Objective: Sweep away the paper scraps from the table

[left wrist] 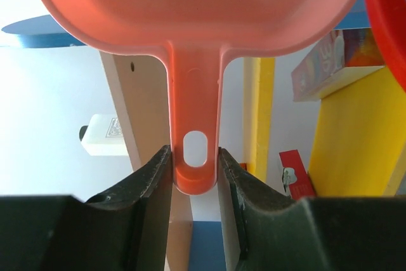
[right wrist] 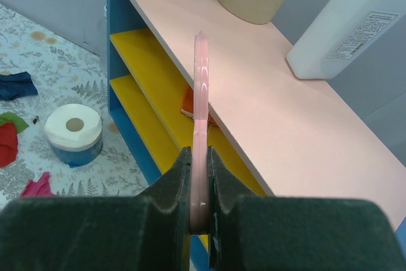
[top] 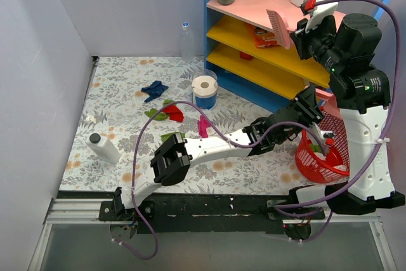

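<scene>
**Overhead and wrist views, both tools lifted off the work area.**

- **Bench**: the floral cloth fills the left and centre of the overhead view.
- **Shelf**: blue frame with pink and yellow boards, upper right.
- **Basket**: red, at the lower right edge of the bench.
- **Dustpan**: salmon-coloured. The left end effector pinches its handle from both sides. The pan sits close beside the basket rim, right of centre and well apart from the litter.
- **Brush**: pink. The right end effector is pressed onto its thin back edge. It is held high in the upper right, just in front of the top pink board.
- **Roll** in its blue cup stands at centre. A white bottle stands at lower left.
- **Scraps**: dark blue, green, red and magenta pieces lie loose on the cloth left of centre. A whitish one lies nearer the left edge. None is touching either tool.

**Hazards, as judged.**

- The brush must come down past the shelf boards, and a careless arc could strike them or the containers on top.
- The edge-on pinch may let the brush twist under sweeping pressure.
- The dustpan could clip the basket when swung back.
- The two arms may cross near centre.
- Light pieces could scatter, or lodge against the roll and bottle.
</scene>
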Motion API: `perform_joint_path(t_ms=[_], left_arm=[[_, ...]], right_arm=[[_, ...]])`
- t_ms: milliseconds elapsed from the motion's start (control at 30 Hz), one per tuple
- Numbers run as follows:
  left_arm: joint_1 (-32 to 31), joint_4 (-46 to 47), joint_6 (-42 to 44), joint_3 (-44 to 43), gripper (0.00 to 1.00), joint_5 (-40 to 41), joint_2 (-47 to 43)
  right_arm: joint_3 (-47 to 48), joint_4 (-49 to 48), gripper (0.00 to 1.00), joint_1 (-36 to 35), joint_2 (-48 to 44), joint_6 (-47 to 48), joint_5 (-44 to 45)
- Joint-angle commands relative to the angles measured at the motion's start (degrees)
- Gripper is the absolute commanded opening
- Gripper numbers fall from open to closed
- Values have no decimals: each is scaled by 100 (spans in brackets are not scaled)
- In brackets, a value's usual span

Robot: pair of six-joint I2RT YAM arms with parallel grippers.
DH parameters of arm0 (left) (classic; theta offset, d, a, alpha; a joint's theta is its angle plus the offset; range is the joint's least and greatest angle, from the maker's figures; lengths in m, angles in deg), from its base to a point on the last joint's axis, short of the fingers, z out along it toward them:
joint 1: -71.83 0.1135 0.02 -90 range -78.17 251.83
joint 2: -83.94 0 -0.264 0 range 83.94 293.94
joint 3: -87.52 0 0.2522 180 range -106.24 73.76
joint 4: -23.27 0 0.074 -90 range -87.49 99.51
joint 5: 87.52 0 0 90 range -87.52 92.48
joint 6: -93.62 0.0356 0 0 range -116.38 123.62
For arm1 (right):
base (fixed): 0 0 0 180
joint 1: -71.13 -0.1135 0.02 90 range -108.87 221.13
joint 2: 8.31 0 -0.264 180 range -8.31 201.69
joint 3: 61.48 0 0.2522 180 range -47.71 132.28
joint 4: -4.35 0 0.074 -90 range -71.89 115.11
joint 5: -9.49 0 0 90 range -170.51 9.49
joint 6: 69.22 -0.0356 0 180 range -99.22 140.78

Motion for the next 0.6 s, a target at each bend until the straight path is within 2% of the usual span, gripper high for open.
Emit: perform_joint_path(t_ms=[0, 200, 333, 433, 567], left_arm=[[24, 532, -39, -455, 0, 88, -75], [59, 831, -347, -157, 0, 632, -294], [120, 630, -741, 546, 0, 853, -1082], [121, -336, -1374, 888, 0, 1081, -1550], [191, -1529, -2487, 1075, 0, 1363, -2436]], right_arm=[[174, -412, 1, 59, -139, -99, -62], [358, -509, 1, 95, -104, -73, 61], [596, -570, 1, 112, -77, -55, 95], [658, -727, 1, 112, 2, -56, 289], [43, -1475, 1, 112, -366, -20, -280]])
